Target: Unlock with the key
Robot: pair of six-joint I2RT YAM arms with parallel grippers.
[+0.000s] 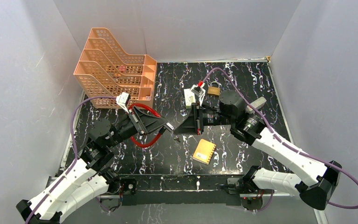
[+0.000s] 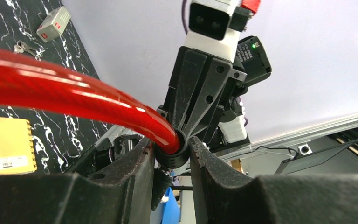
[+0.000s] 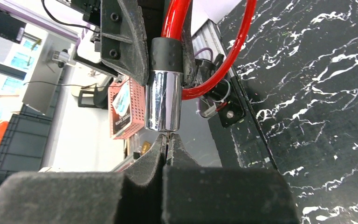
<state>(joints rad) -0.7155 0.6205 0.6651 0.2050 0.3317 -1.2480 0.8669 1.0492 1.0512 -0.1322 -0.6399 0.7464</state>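
Note:
My left gripper [image 2: 172,144] is shut on the black collar [image 2: 173,151] at one end of the red cable lock [image 1: 144,140], held above the table. Below that collar the cable [image 3: 223,56] ends in a chrome lock cylinder [image 3: 164,100], which points at my right gripper. My right gripper [image 3: 168,138] is shut on the key [image 3: 168,135]. Only a thin metal sliver of the key shows between the tips, right at the cylinder's end face. In the top view the two grippers [image 1: 172,129] meet tip to tip at the table's middle.
An orange file tray [image 1: 116,70] stands at the back left. A brass padlock [image 1: 213,90] and a small white box [image 1: 189,97] lie behind the right gripper. A yellow notebook [image 1: 204,150] lies at the front. Spare keys [image 2: 23,46] rest near the box.

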